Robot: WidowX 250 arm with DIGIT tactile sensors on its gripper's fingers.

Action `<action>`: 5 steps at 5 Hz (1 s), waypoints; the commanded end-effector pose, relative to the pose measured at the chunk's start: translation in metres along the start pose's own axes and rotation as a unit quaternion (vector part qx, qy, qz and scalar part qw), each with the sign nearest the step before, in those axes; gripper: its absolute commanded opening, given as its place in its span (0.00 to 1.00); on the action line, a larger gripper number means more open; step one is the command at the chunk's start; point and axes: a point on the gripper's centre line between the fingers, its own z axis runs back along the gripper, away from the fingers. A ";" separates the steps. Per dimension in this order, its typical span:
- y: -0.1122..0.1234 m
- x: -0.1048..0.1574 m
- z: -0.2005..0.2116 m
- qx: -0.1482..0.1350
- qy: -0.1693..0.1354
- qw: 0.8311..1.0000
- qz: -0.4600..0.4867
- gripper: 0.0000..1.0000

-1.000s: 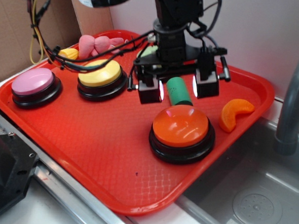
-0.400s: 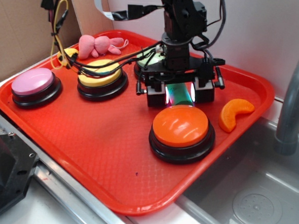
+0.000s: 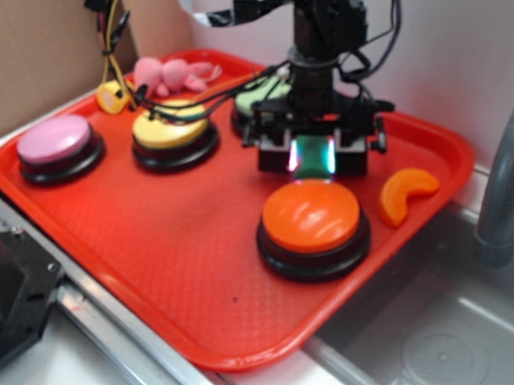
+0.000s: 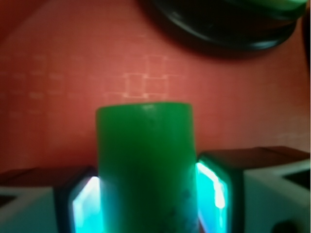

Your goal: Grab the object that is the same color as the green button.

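Fingers (image 4: 211, 189) now closed against cylinder (image 4: 146, 165)

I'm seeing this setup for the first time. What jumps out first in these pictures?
The bright red tray fills the scene, with big dome buttons on it: pink at the left, yellow beside it, orange in front. Behind the orange one, the black gripper sits low, its glowing pads pressed on either side of a small green cylinder. A metal sink lies to the right.
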 end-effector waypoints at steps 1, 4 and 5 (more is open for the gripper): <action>0.039 0.024 0.083 0.009 0.037 0.977 -0.208 0.00; 0.126 -0.009 0.126 -0.045 -0.015 0.959 -0.279 0.00; 0.147 -0.024 0.125 -0.056 -0.021 0.957 -0.283 0.00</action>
